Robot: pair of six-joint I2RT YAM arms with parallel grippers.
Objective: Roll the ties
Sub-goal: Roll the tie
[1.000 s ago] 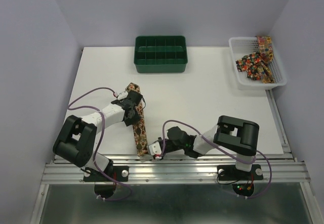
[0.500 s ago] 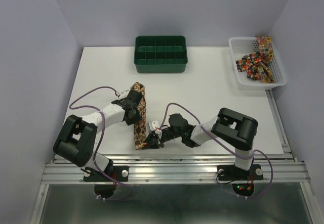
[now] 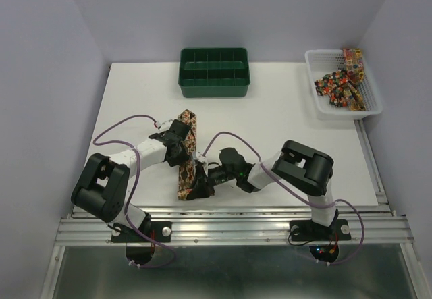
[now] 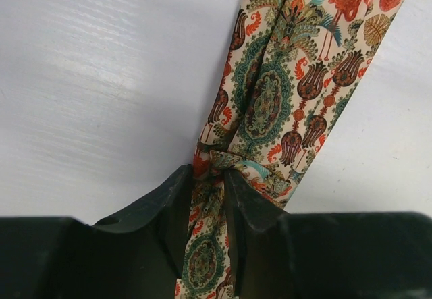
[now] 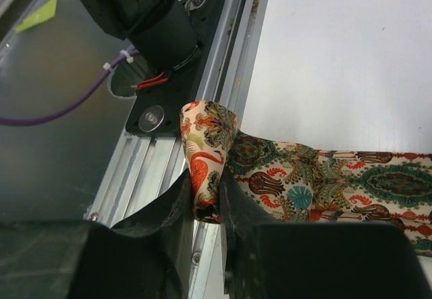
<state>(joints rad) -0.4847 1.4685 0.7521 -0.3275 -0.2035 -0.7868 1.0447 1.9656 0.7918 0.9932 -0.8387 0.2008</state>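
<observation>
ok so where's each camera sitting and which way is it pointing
Top external: above and behind the robot, looking down on the table; both arms show.
Left wrist: on the left arm, looking down past the left end effector pinching the tie.
Right wrist: on the right arm, looking toward the rail; the right end effector pinches the tie's lifted end.
Shared: all three show the tie.

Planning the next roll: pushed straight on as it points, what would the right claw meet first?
Past the tie end the right claw pinches, likely the left arm's base; depth unclear.
</observation>
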